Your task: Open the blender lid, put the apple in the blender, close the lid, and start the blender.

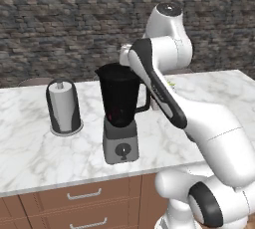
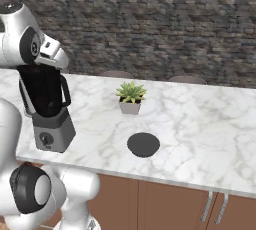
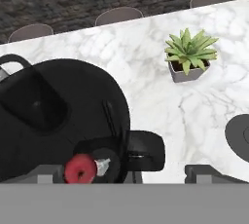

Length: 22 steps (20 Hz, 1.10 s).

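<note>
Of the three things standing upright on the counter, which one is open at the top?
The blender: its dark jar has no lid, which lies flat on the counter, and the apple sits inside. The paper-towel roll and potted plant are not containers.

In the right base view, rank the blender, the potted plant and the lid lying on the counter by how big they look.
1. blender, clearly largest, though it is also nearest the camera.
2 and 3. potted plant and lid look about alike; no ranking.
</note>
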Motion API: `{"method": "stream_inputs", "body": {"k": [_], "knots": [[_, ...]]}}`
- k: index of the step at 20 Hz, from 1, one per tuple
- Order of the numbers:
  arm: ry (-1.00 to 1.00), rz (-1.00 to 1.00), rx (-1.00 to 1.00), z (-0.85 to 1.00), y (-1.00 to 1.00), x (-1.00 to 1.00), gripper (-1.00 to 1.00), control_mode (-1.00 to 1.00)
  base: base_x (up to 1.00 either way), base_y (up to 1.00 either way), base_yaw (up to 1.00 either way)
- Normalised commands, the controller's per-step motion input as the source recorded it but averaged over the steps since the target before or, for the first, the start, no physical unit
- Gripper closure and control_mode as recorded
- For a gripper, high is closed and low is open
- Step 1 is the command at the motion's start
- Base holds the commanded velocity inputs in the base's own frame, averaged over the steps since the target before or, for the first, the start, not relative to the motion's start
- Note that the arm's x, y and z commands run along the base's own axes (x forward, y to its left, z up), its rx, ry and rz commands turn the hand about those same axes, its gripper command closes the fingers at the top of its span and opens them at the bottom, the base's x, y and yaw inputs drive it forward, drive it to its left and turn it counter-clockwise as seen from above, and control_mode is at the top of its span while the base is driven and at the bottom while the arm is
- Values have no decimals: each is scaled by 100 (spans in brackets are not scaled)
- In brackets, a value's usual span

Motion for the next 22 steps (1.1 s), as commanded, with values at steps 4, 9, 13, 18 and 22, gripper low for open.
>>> {"method": "stream_inputs", "body": {"k": [4, 9, 13, 18, 22], "knots": [[2, -19, 5, -57, -100, -32, -100, -100, 0, 0, 0], [9, -20, 0, -81, -100, -10, -100, -100, 0, 0, 0], [15, -21, 0, -95, -100, -1, -100, -100, 0, 0, 0], [19, -19, 0, -96, -100, 0, -100, -100, 0, 0, 0], [18, -11, 5, -73, -99, 1, -100, -100, 0, 0, 0]]}}
